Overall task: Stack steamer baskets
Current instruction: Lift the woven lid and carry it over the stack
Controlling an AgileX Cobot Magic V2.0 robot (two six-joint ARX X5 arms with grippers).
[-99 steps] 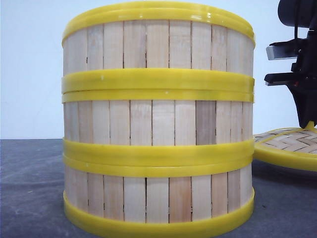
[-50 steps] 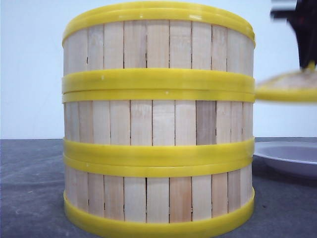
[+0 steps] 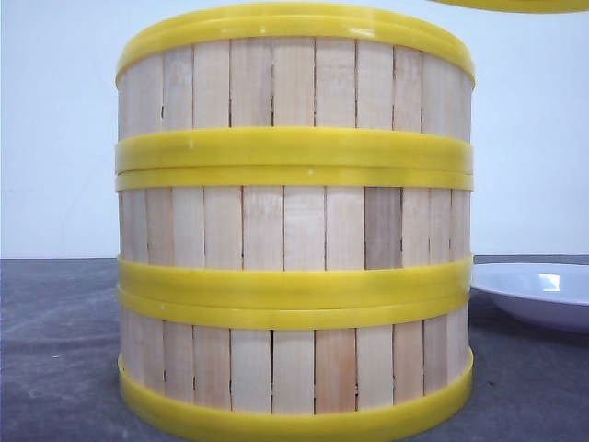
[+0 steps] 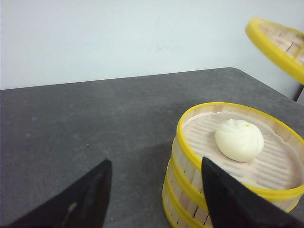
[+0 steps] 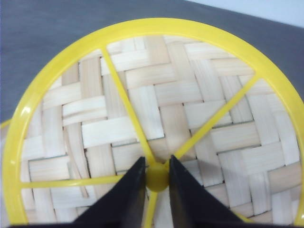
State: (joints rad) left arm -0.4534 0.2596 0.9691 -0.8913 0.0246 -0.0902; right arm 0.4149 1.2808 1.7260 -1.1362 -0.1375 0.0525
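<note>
- The steamer baskets [image 3: 294, 221] stand stacked three high, close in front on the dark table [image 3: 55, 359], rims seated on each other, so the stacking looks done.
- A white bun [image 4: 239, 139] sits in the open top basket, awaiting cover.
- The left gripper [image 4: 154, 199] hangs spread and empty just beside the stack.
- The right gripper [image 5: 157, 178] pinches the lid [image 5: 161, 114] by its knob [image 5: 157, 176], held high, probably to cap the stack.
- The white plate [image 3: 543, 290] lies beyond.

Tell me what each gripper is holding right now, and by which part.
The right gripper holds the woven steamer lid by its central yellow knob, pinched between both fingers. The left gripper is open and holds nothing.
</note>
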